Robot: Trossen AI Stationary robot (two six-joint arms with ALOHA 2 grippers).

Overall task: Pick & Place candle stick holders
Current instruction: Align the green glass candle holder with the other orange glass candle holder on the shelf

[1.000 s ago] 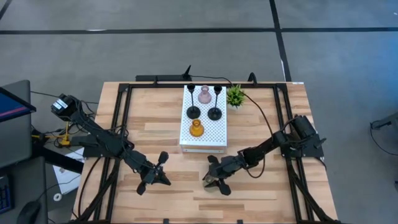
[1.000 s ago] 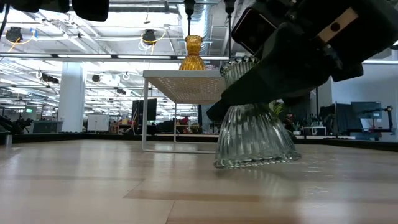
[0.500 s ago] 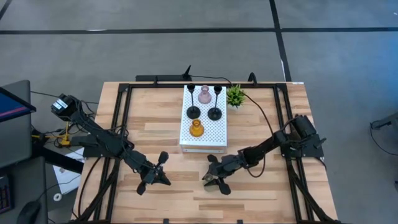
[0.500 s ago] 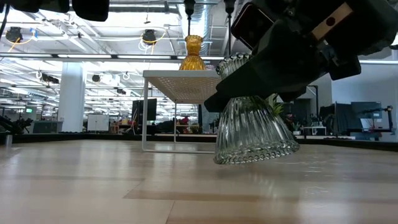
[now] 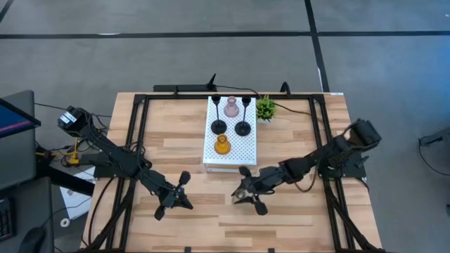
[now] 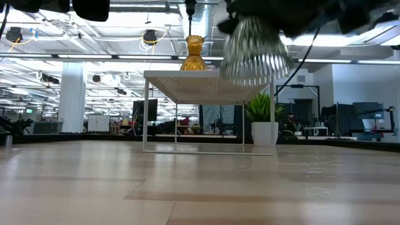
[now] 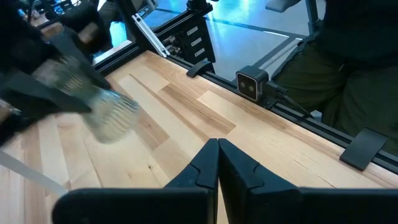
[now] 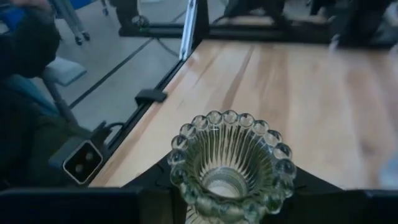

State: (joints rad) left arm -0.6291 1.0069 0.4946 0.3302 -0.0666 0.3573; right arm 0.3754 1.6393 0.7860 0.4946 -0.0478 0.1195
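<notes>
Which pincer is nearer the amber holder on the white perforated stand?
Right. The right pincer, gripping the ribbed glass holder, sits just off the stand's front-right corner; the left pincer lies farther from the amber holder.

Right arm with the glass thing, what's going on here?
The right pincer is shut on the pale glass candle holder and holds it in the air above the table, just in front of the white perforated stand. On the stand are the amber holder, the pink holder and two black holders. The left pincer waits shut and empty over the front left of the table.
</notes>
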